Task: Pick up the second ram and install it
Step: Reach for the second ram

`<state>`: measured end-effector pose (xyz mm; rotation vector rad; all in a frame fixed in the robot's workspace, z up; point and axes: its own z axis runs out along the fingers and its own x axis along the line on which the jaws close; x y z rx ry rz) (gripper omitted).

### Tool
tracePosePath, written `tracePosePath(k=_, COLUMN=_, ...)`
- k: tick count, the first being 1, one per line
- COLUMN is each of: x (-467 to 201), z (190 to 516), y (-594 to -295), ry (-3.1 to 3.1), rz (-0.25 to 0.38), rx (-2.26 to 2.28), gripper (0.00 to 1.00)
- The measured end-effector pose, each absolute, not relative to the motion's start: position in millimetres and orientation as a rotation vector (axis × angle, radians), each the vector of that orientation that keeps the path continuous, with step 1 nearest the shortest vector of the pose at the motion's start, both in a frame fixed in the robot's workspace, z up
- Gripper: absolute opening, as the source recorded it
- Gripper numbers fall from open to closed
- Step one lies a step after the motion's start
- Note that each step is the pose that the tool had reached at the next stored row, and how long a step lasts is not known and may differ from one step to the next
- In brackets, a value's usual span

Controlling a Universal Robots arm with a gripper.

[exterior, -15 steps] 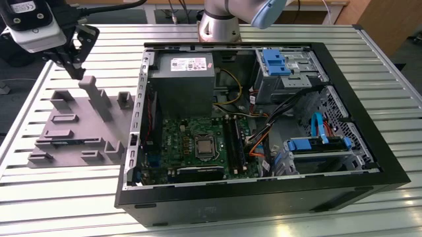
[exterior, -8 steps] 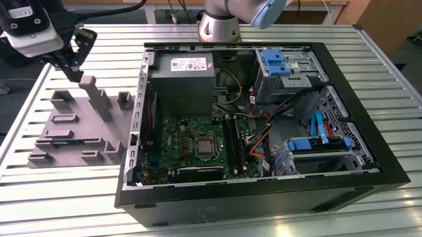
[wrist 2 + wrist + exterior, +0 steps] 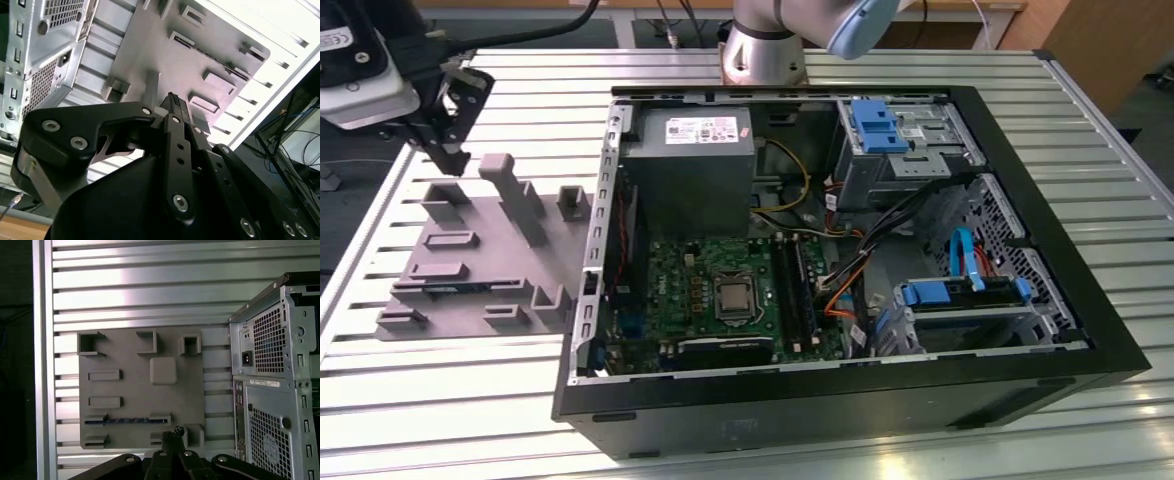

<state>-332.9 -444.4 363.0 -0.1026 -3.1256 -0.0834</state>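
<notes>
At the exterior view's left, the gripper (image 3: pixel 452 168) hangs above the far end of the grey tray (image 3: pixel 494 250), its fingers (image 3: pixel 170 437) pressed together on nothing. The second ram (image 3: pixel 127 420) stands on edge in the tray's holders, untouched. Rightward, the open computer case (image 3: pixel 854 410) lies on the slatted table (image 3: pixel 454 400).

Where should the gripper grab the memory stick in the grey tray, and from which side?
Probably the middle of its upper long edge, coming straight down and pinching its two flat faces. The memory stick stands on edge in the grey tray, and blocks hold both ends, so the mid-span seems freest. The gripper hovers above the tray, shut and empty.
</notes>
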Motion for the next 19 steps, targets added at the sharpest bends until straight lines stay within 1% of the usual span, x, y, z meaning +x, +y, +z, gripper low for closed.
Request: tracePosePath(k=19, x=-362, z=350, y=-454, ry=-3.125, rz=-0.083, rx=-0.101, gripper=0.11)
